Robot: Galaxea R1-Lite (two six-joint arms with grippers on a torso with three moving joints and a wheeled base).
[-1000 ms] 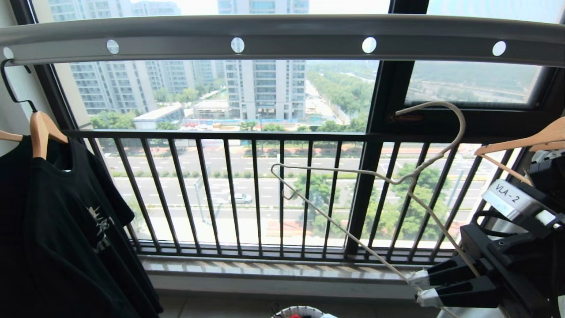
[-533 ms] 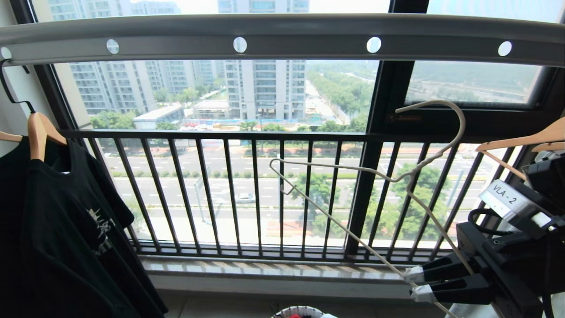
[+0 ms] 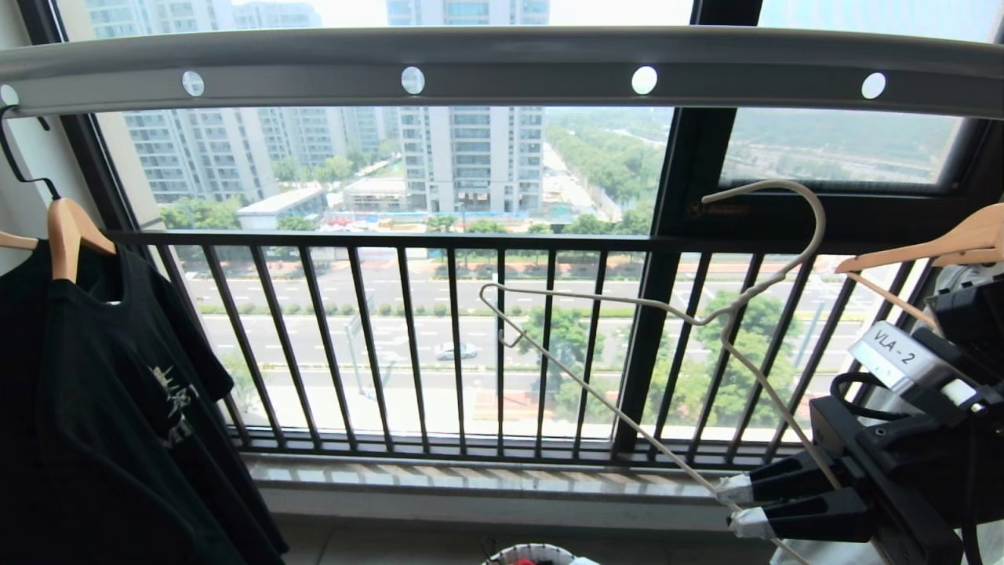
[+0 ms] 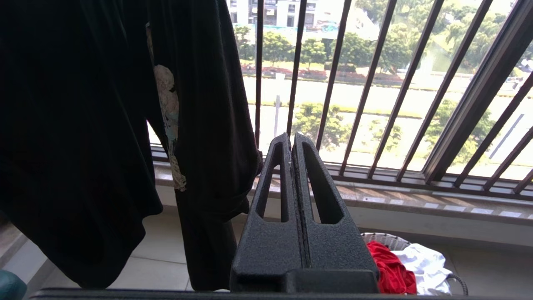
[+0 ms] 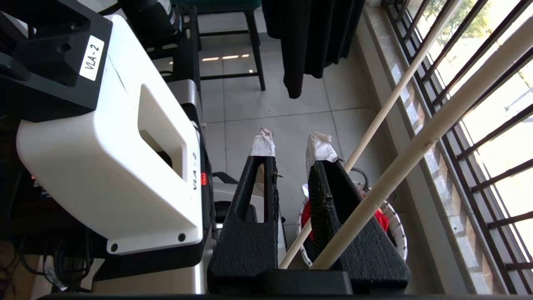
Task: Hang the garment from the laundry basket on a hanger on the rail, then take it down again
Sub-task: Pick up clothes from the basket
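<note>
While the red T-shirt (image 4: 389,266) is lying in the laundry basket (image 4: 456,280), we are gripping the bare wire hanger (image 3: 706,318) in our right gripper (image 3: 736,508) below the rail (image 3: 502,67), left gripper (image 4: 292,143) closed empty, so hanging is not yet begun.

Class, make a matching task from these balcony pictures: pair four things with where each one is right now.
Things:
1. wire hanger
2. black T-shirt
3. red T-shirt
4. left tool

Places or states:
A. in the laundry basket
B. on a wooden hanger at the rail's left end
C. shut, empty
D. held in the right tool

Pairs: 1-D, 2-B, 3-A, 4-C
</note>
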